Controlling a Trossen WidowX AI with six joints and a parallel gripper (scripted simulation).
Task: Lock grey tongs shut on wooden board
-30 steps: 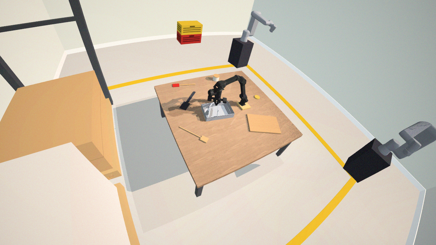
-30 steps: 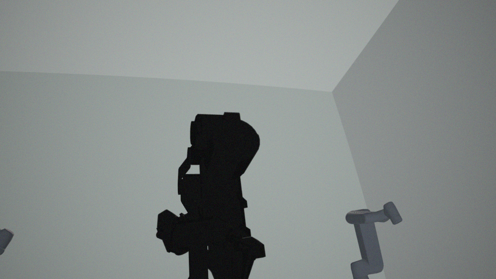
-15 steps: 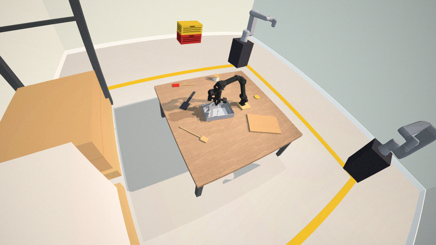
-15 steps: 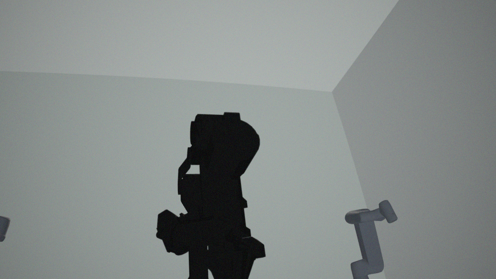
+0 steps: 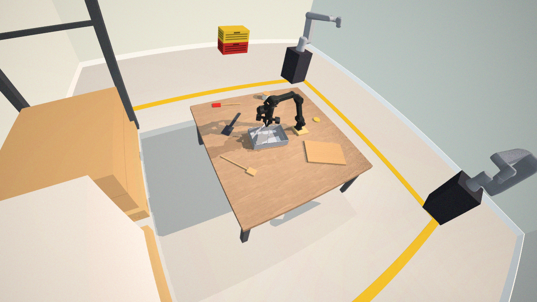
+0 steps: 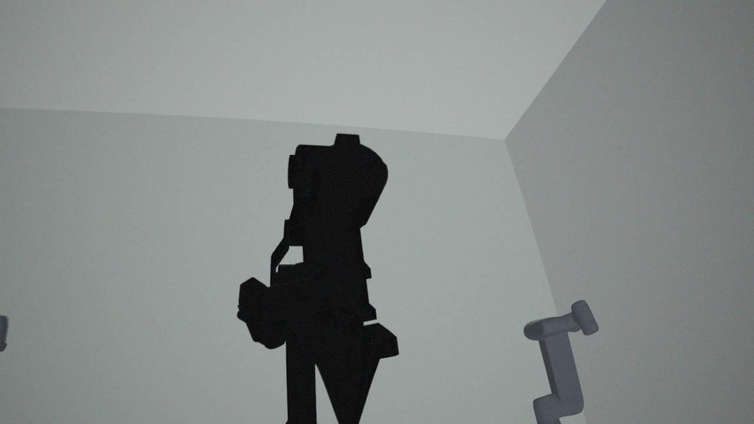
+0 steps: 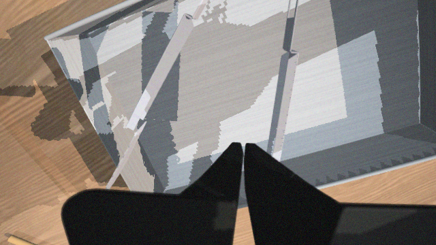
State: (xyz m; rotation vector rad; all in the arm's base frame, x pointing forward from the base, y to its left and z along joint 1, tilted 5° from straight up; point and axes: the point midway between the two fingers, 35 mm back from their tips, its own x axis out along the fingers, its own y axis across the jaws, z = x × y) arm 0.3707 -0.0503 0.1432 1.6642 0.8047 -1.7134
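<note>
The grey tongs (image 5: 257, 129) (image 7: 163, 64) lie spread open across the roasting tin (image 5: 272, 145) (image 7: 426, 68). In the wrist view their two long arms stand well apart and draw closer toward the top edge; the hinge is not clearly visible. My gripper (image 5: 267, 125) (image 7: 242, 151) is over the tin, pointing down, its fingertips almost together with only a thin slit and nothing visible between them. In the wrist view it appears between the two arms, nearer the right one; contact cannot be told. The wooden board (image 5: 324, 152) lies to the right, with nothing on it.
A black spatula (image 5: 227, 130) lies left of the tin, a wooden spatula (image 5: 251, 171) in front, and a red-headed tool (image 5: 216, 105) at the back left. A small pot (image 5: 265, 96) stands behind the arm; a yellow disc (image 5: 316, 119) lies right of its base.
</note>
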